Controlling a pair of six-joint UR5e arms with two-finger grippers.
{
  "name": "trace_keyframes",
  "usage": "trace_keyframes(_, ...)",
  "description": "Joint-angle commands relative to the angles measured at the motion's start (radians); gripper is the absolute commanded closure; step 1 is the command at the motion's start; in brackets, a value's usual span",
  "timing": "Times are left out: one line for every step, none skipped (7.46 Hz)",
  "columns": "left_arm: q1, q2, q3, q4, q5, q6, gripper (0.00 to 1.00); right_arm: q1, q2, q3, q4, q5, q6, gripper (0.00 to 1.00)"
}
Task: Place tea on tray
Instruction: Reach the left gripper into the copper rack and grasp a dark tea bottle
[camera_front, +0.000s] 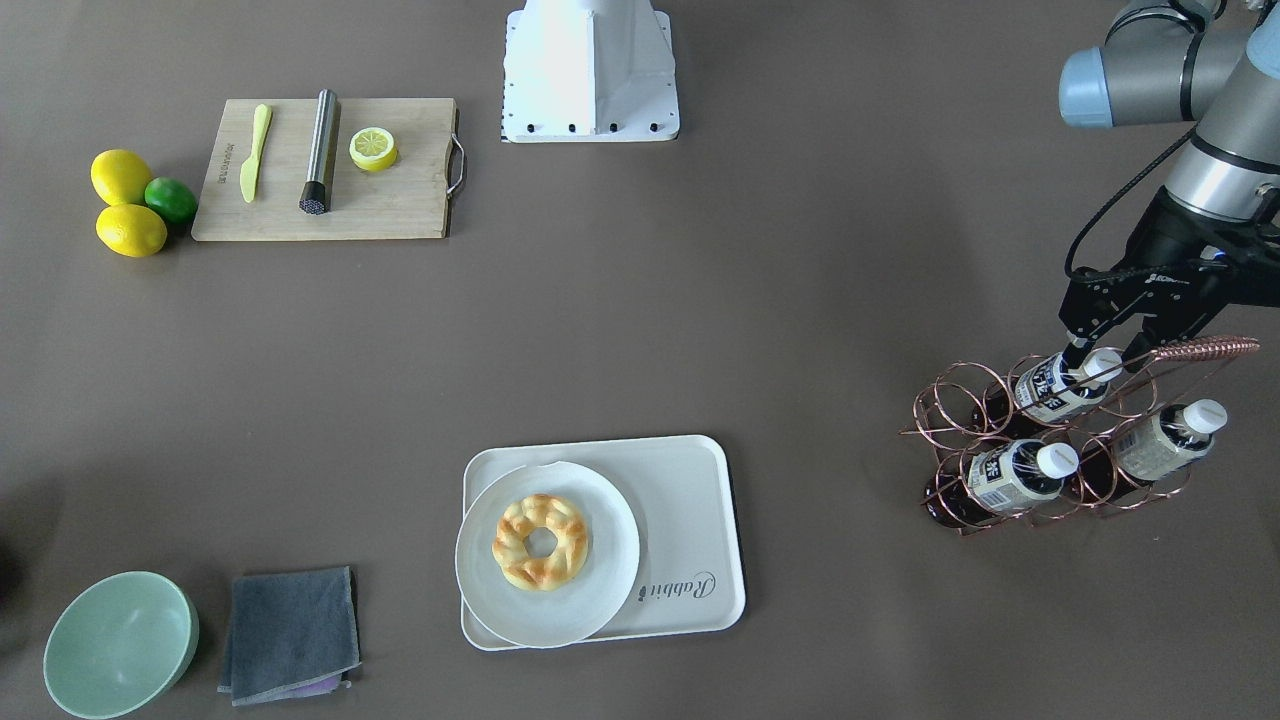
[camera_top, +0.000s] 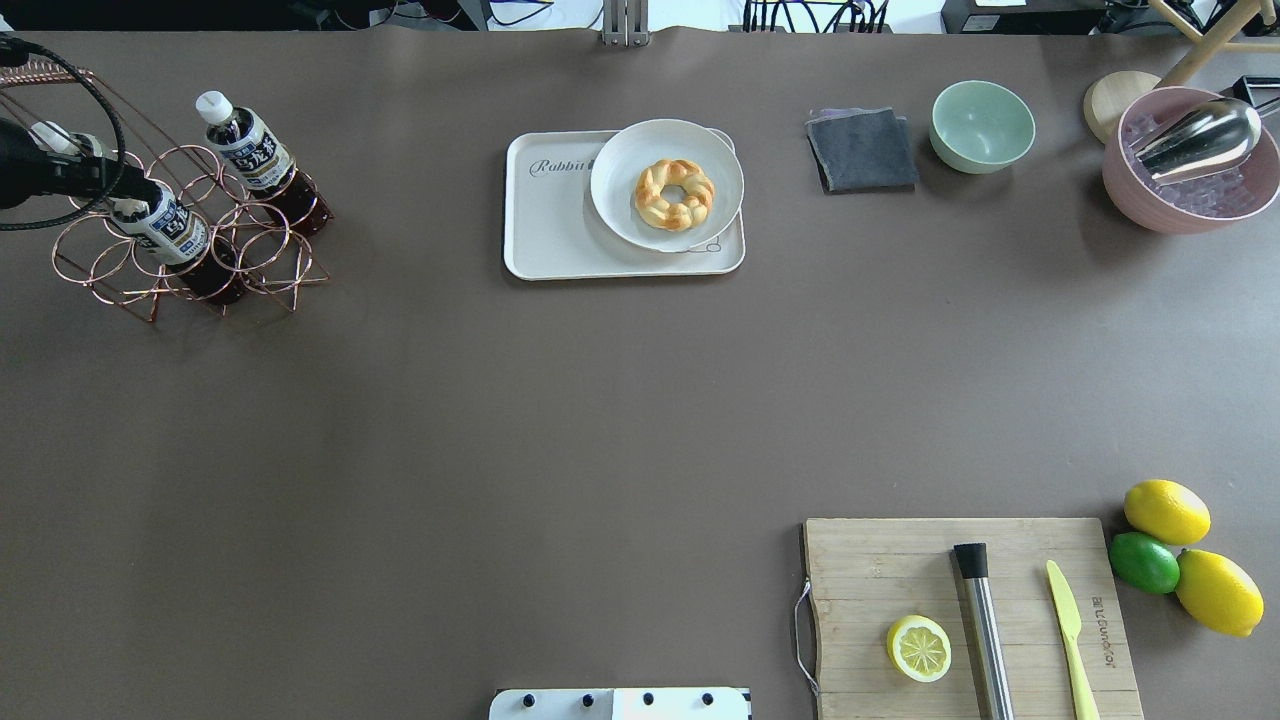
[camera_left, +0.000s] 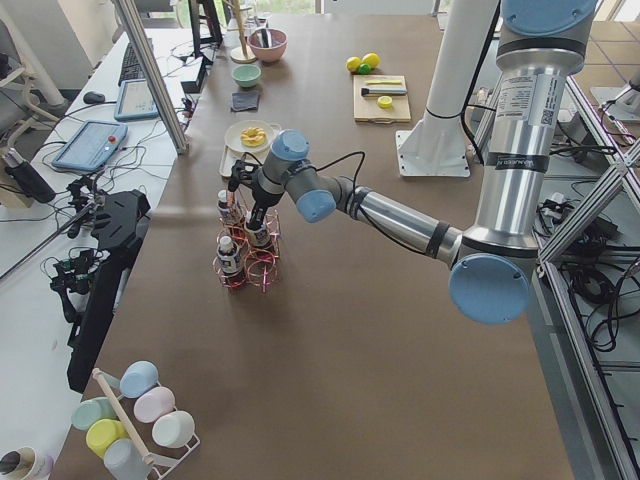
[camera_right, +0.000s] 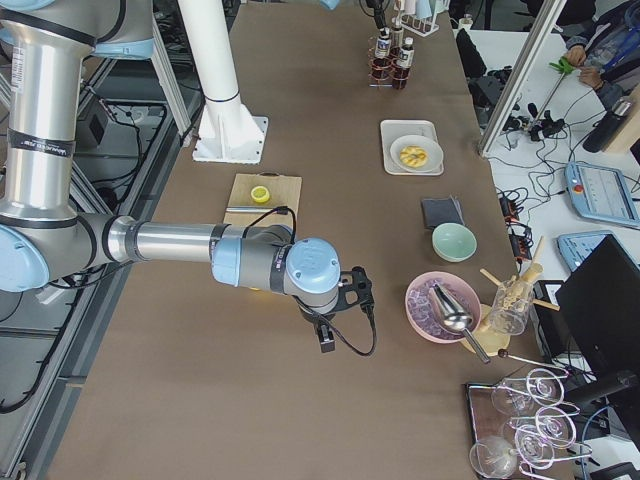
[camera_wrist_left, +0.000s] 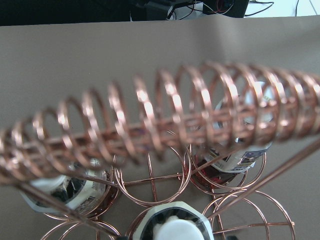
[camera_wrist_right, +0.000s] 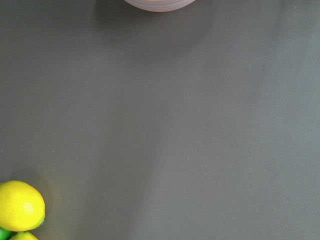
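Left gripper (camera_front: 1105, 352), right of frame: fingers (camera_front: 1078, 330) parted astride the top tea (camera_front: 1050, 388) bottle's white cap. The left wrist view shows the copper rack (camera_wrist_left: 150, 125) and its coiled handle, blurred.

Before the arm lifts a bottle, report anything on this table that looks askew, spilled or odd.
The round plate carrying the pastry sits crowded into one end of the tray, its edge over the rim. Nothing looks spilled or broken; the bottles stand upright in the copper rack.
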Motion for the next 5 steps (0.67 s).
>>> trace_keyframes(0.0, -0.003, 0.001, 0.0, 0.0, 0.0, 0.54, 0.0, 0.0, 0.001, 0.0, 0.0, 0.0, 0.0)
trace_keyframes(-0.002, -0.004, 0.004, 0.001, 0.0, 0.0, 0.57, 0.0, -0.002, 0.001, 0.0, 0.0, 0.0, 0.0)
trace_keyframes(-0.002, -0.004, 0.002, 0.002, 0.0, 0.0, 0.77, 0.0, -0.003, 0.001, 0.0, 0.0, 0.0, 0.0)
trace_keyframes(-0.002, -0.004, 0.001, 0.002, 0.0, -0.001, 1.0, 0.0, -0.005, 0.0, 0.0, 0.0, 0.0, 0.0)
trace_keyframes(-0.008, -0.004, -0.009, 0.002, -0.005, -0.002, 1.0, 0.0, -0.011, -0.001, 0.0, 0.0, 0.0, 0.0)
